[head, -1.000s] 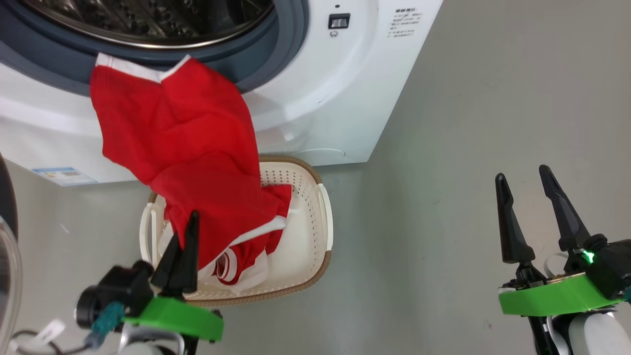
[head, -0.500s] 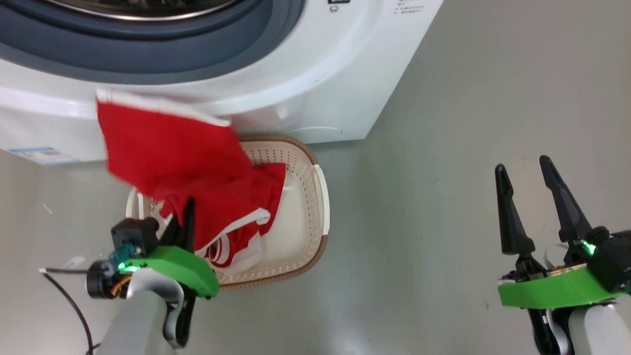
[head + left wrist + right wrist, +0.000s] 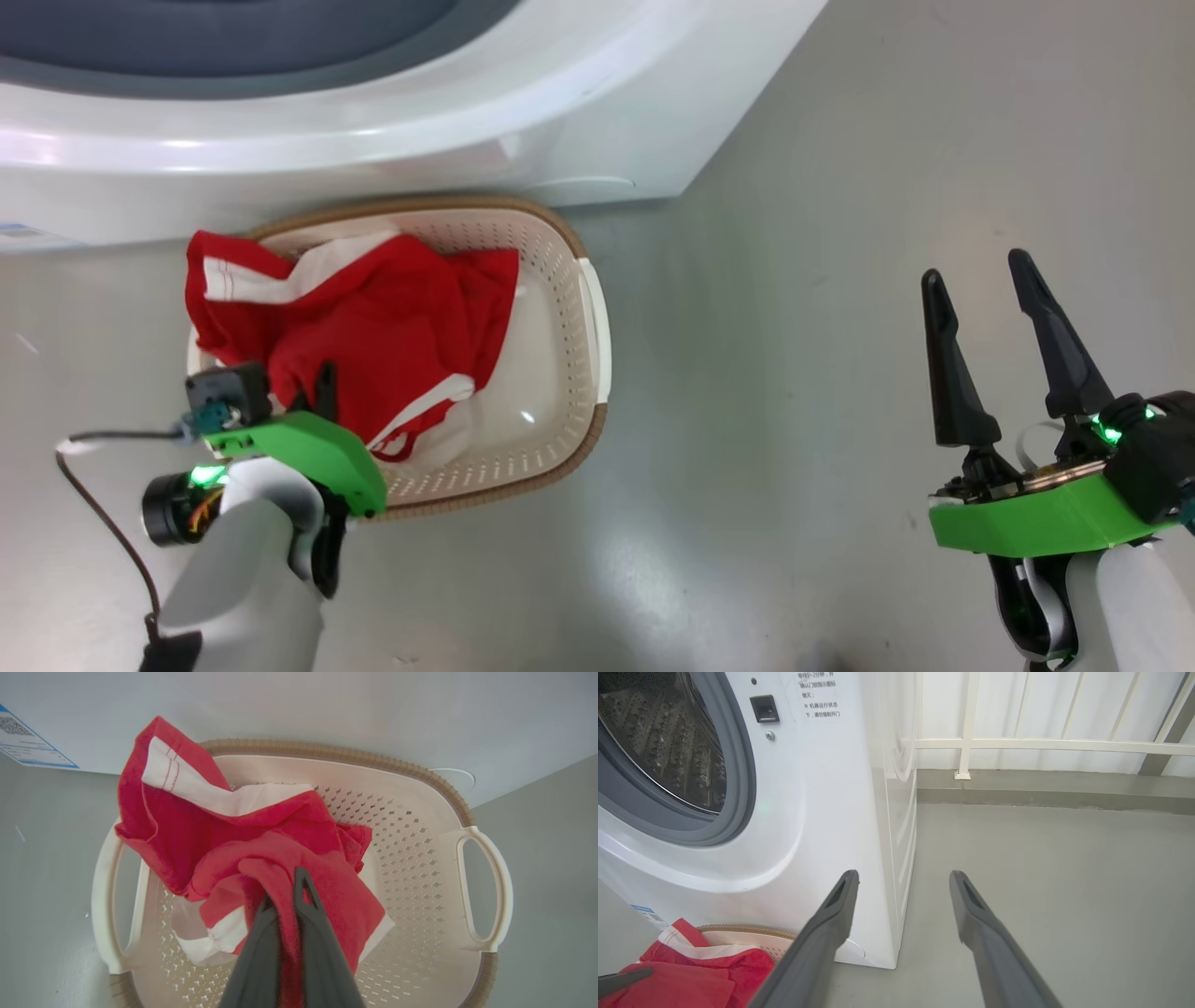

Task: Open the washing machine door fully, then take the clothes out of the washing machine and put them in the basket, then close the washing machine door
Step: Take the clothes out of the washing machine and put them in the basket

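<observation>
Left claw [image 3: 324, 385] is pinched narrow on a fold of the clothes [image 3: 392, 317], its two dark tapered fingers pressed together with red cloth between them, as the left wrist view shows [image 3: 285, 887]. Soft and rumpled, the bright red fabric with white bands lies heaped in the left half of the basket [image 3: 560, 373], one white-trimmed corner draped over the rim on the far left. Cream perforated plastic forms a rounded rectangle with a brown ribbed rim and smooth white loop handles; its right half is bare down to the glossy bottom. Just behind the basket stands the washing machine [image 3: 373, 121], smooth white and curved at the front, with a small blue sticker [image 3: 28, 746] low on its panel. From the right wrist view, the grey rubber ring [image 3: 738, 788] frames the dimpled steel drum [image 3: 658, 742]. Right of the machine's corner the grey floor [image 3: 794, 327] runs flat and open to a pale railing [image 3: 1017, 744]. Right claw [image 3: 974, 266] hangs well apart from the basket, fingers spread wide and holding nothing.
</observation>
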Tool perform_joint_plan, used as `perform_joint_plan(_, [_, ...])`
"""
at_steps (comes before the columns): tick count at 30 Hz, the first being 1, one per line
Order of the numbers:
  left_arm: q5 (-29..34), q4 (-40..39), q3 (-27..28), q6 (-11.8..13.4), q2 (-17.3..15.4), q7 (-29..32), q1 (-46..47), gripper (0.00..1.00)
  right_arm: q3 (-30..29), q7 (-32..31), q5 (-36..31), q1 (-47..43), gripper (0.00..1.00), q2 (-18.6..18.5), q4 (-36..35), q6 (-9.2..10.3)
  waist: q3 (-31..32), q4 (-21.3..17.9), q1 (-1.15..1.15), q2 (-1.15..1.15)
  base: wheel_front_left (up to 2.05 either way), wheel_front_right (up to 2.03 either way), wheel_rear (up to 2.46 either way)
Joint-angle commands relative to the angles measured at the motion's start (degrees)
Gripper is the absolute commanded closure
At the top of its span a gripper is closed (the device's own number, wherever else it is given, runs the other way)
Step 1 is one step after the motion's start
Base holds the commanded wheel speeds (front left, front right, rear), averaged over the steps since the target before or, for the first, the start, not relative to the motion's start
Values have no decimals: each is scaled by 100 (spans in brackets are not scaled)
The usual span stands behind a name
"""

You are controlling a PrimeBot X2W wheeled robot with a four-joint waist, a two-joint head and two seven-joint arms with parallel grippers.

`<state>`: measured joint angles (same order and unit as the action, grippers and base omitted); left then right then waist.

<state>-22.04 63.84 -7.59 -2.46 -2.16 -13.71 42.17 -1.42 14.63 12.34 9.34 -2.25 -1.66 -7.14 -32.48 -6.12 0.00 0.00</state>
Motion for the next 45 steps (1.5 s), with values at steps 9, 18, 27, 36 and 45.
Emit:
perform_joint_plan(9, [-290, 840, 257, 25, -238, 541, 486, 99, 150, 37, 40, 132, 0, -63, -103, -35, -428, -350, 0, 0, 0, 0, 0])
perform_joint_plan(18, [-381, 948, 264, 17, -302, 638, 562, 0, 144, 37, 85, 116, 0, -63, -67, -35, -460, -379, 0, 0, 0, 0, 0])
perform_joint_plan(27, [-348, 971, 166, 44, -329, 298, 651, 0, 125, 37, -15, 126, 0, -63, -27, -35, -309, -229, 0, 0, 0, 0, 0])
perform_joint_plan(36, [-378, 873, 115, -57, -269, -34, 432, 0, 100, 37, -32, 69, 0, -63, 159, -35, 138, 50, 0, 0, 0, 0, 0])
perform_joint_plan(45, [-255, -436, 183, -170, -241, -127, -298, 0, -45, 37, -93, -92, 0, -63, 266, -35, 739, 266, 0, 0, 0, 0, 0])
